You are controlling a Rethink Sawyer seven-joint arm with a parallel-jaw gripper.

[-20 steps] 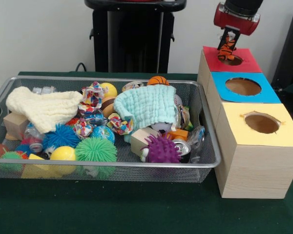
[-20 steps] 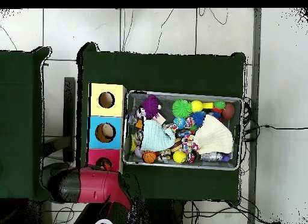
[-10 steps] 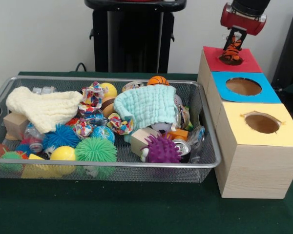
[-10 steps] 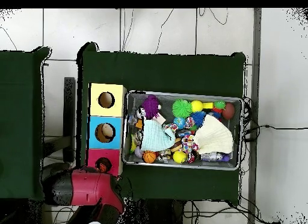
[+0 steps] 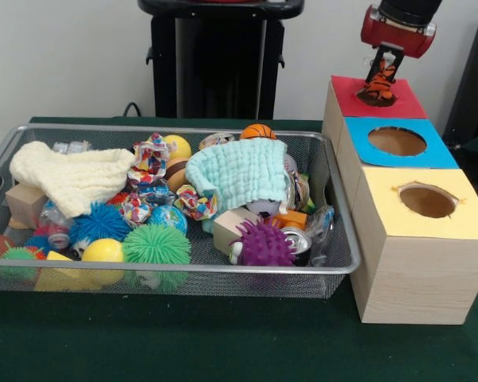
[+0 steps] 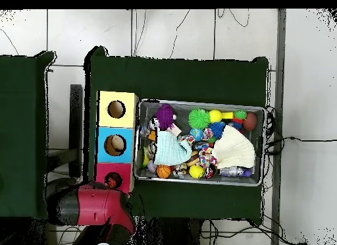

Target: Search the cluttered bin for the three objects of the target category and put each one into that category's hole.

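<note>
Gripper (image 5: pixel 380 70) comes down from the top of the front view over the red-topped box, fingers closed on the orange tiger (image 5: pixel 377 84) with black stripes. The tiger hangs upright with its lower end at or inside the mouth of the hole (image 5: pixel 377 99); whether it touches the rim cannot be told. In the overhead view the red arm body (image 6: pixel 92 204) covers the gripper beside the red box end.

The wooden box (image 5: pixel 410 263) stands along one short edge of the green tabletop (image 5: pixel 223 342), just beside the bin (image 5: pixel 183 269). The blue-topped hole (image 5: pixel 397 141) and yellow-topped hole (image 5: pixel 427 200) lie in line with the red one.

The bin sits toward the end of the tabletop opposite the box. Contents visible: cream knitted cloth (image 5: pixel 72 177), mint knitted cloth (image 5: pixel 239 171), green spiky ball (image 5: pixel 157 244), purple spiky ball (image 5: pixel 264 243), blue spiky ball (image 5: pixel 100 221), small basketball (image 5: pixel 258 131). No other plush animal can be made out among them.
</note>
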